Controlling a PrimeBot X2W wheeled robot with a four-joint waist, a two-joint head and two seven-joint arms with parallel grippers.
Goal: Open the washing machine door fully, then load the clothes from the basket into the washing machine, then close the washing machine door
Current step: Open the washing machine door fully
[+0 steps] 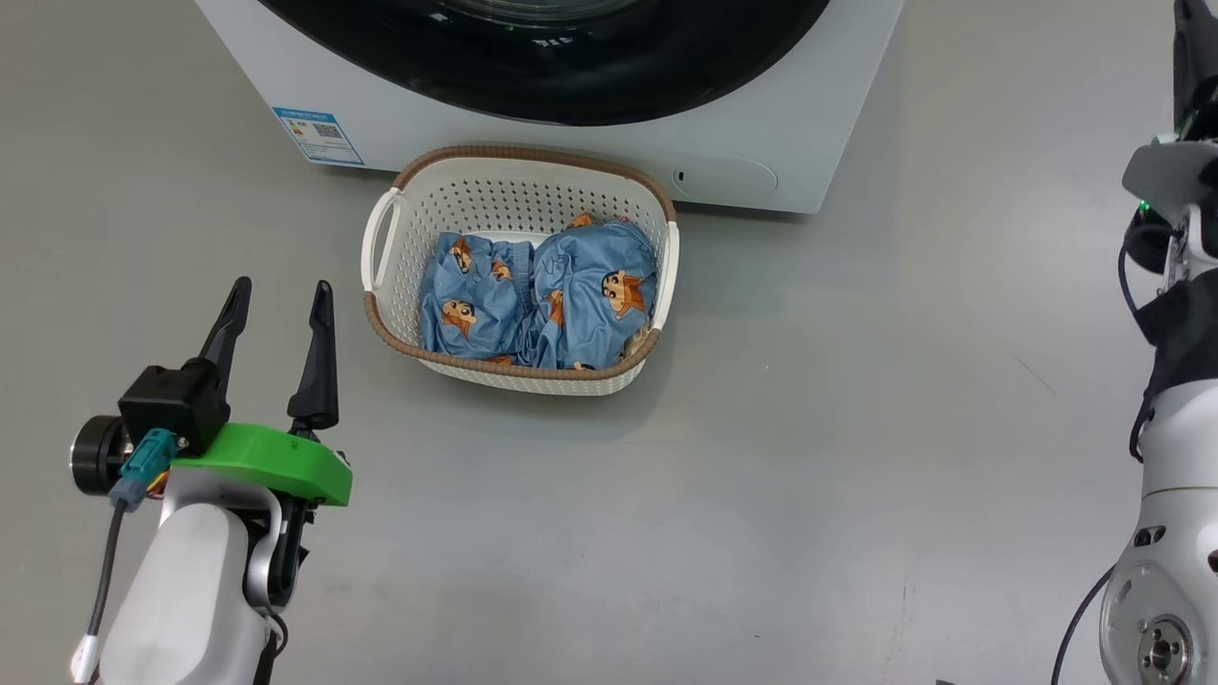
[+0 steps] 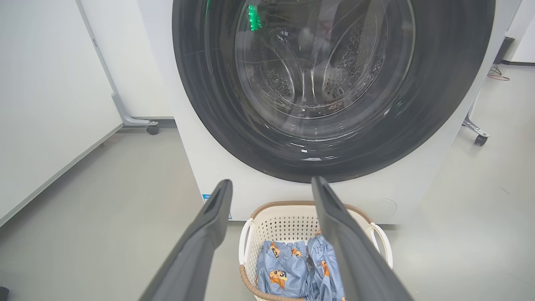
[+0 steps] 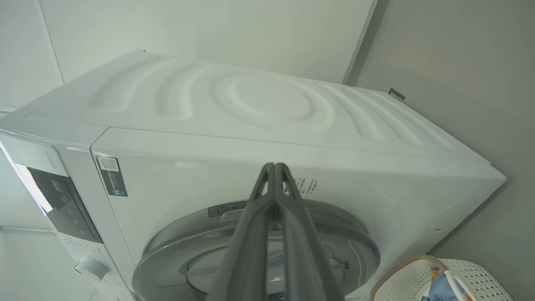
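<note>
Closest to the camera, at the lower left of the head view, the left gripper (image 1: pixel 283 285) hangs above the grey floor (image 1: pixel 761 495). Its two long dark fingers are spread wide with nothing between them. A green bracket (image 1: pixel 276 461) sits just behind the fingers on the pale forearm. In the left wrist view this gripper points toward the washing machine (image 2: pixel 217 175), well short of it.

In the right wrist view the right gripper (image 3: pixel 273 167) has its fingers pressed flat together, with nothing visible pinched between them. Its tips lie over the white front panel just above the top edge of the washing machine door (image 3: pixel 167 251). Whether they touch the machine cannot be told. The right arm (image 1: pixel 1175 457) stands at the right edge of the head view.

To the right of the left gripper and a little farther away, the basket (image 1: pixel 519 157) stands on the floor. It is just in front of the washing machine, below the door. The clothes (image 1: pixel 542 304) lie bunched inside the basket, filling most of it. They are light blue with orange-and-black cartoon figures.

The door has a glossy black rim around clear glass and sits shut against the white front. The perforated metal drum (image 2: pixel 317 75) shows through the glass. A blue-bordered label (image 1: pixel 319 135) marks the front's lower left corner, and a round service flap (image 1: pixel 723 178) sits at the lower right. A dark control panel (image 3: pixel 62 200) and a white knob (image 3: pixel 90 267) are on the machine's upper front.
</note>
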